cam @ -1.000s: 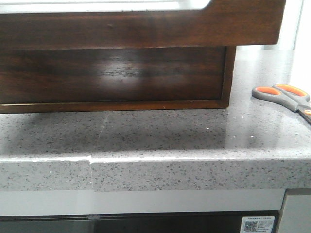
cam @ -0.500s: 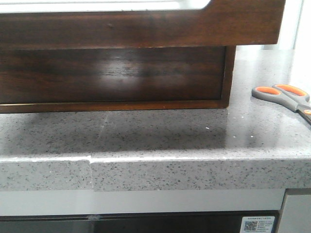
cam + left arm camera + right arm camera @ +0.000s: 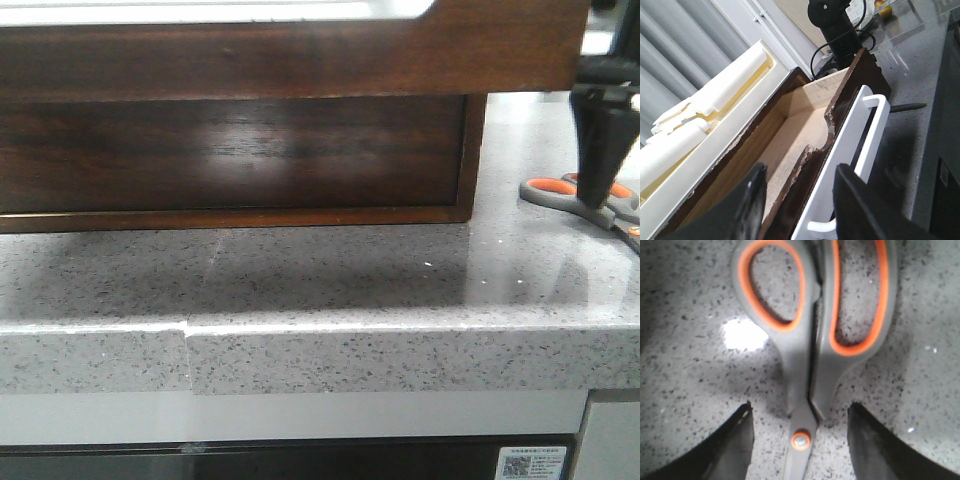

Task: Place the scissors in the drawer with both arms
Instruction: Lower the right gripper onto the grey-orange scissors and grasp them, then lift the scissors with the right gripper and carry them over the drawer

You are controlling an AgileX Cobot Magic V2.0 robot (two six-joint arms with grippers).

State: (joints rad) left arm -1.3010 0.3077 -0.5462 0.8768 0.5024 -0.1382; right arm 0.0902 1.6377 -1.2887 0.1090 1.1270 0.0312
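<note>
- Your right gripper (image 3: 800,440) hangs over the scissors (image 3: 812,335), fingers spread and touching nothing; a careless close could nudge the scissors across the smooth speckled countertop (image 3: 330,280), or catch one handle so they swing.
- The scissors lie flat on the countertop, beside the drawer (image 3: 230,150), with the pivot screw (image 3: 800,440) midway between the fingers.
- Your left gripper (image 3: 797,200) is spread around the drawer's front wall; a slip could shove the drawer.
</note>
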